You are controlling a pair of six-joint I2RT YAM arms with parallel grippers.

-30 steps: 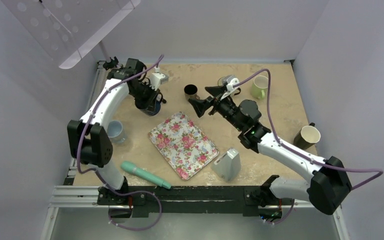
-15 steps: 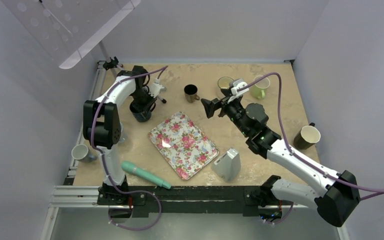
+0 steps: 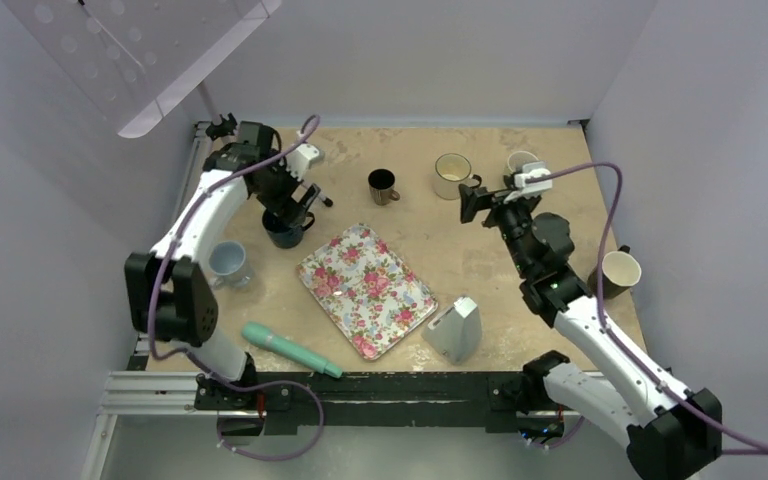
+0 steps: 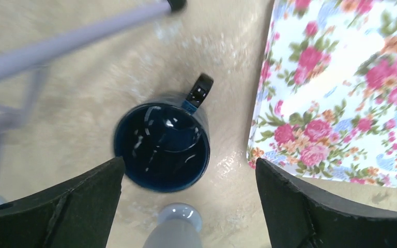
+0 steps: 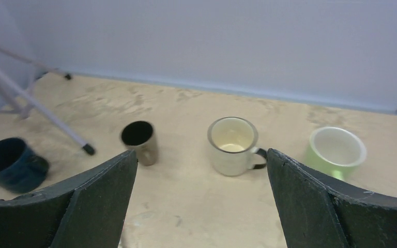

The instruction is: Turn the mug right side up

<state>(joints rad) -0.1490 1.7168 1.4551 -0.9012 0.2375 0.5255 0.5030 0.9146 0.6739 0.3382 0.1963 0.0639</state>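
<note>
**Q:** Where is the task mug, and what is in it?

**A:** Your dark blue mug (image 3: 280, 236) stands mouth-up on the worktop (image 3: 460, 260), at 10 o'clock from the floral tray (image 3: 365, 290). It is just beside the tray's edge and not touching it. In the left wrist view the inside shows only glossy glaze and reflections, with the handle at 1 o'clock. Your left gripper (image 3: 296, 208) hangs straight above the mug. Its jaws are spread wide, clear of the rim, and it holds nothing.

**Q:** And the right side? What are the counts?

**A:** Your right gripper (image 3: 470, 203) is also spread wide in the air and holds nothing. It sits at 5 o'clock from the cream mug (image 3: 451, 174).

Six mugs are in view, all mouth-up. Placed from the tray:
- dark blue mug at 10 o'clock
- light blue mug (image 3: 228, 262) at 9 o'clock
- small dark mug (image 3: 383, 185) at 12 o'clock
- cream mug at 1 o'clock, showing a pale bare bottom
- green mug (image 5: 336, 150) at 2 o'clock, with a white lining
- olive mug (image 3: 615, 272) at 3 o'clock

There is one tray, with nothing resting on it. One teal handle-shaped tool (image 3: 290, 348) lies at 8 o'clock, and one grey wedge-shaped box (image 3: 455, 328) at 4 o'clock.
</note>
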